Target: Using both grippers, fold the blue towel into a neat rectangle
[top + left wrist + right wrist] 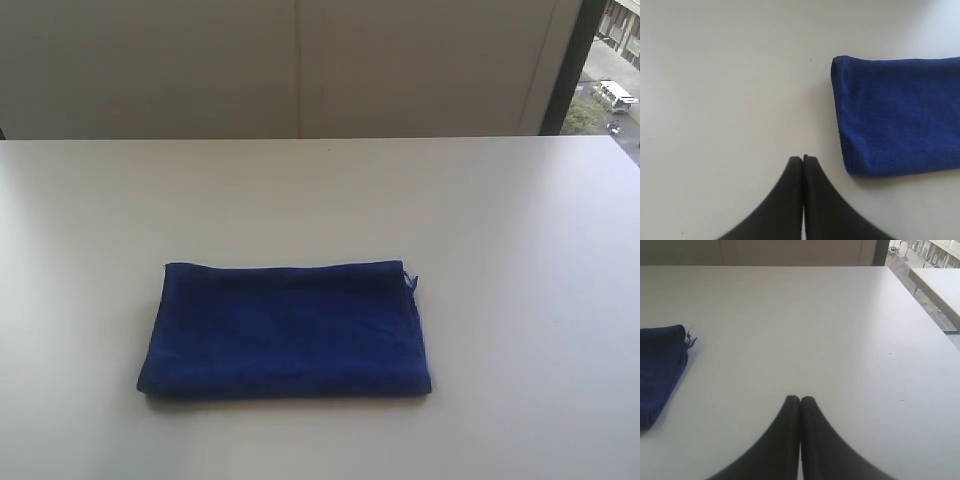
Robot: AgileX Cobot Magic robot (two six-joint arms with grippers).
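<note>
Both empty and pinched closed: left gripper (803, 158) nearer the towel (285, 330) than right gripper (800, 398); long axis left-right.

Exterior view: high on the near side, looking down across the table (500, 200) to the far wall (150, 60). Left wrist view: close, steeply down, left of the towel (895, 115). Right wrist view: shallower, facing far, right of it. All share the towel.

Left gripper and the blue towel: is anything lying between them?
Nothing: the left wrist view shows only bare white table between the shut left gripper and the blue towel.
</note>
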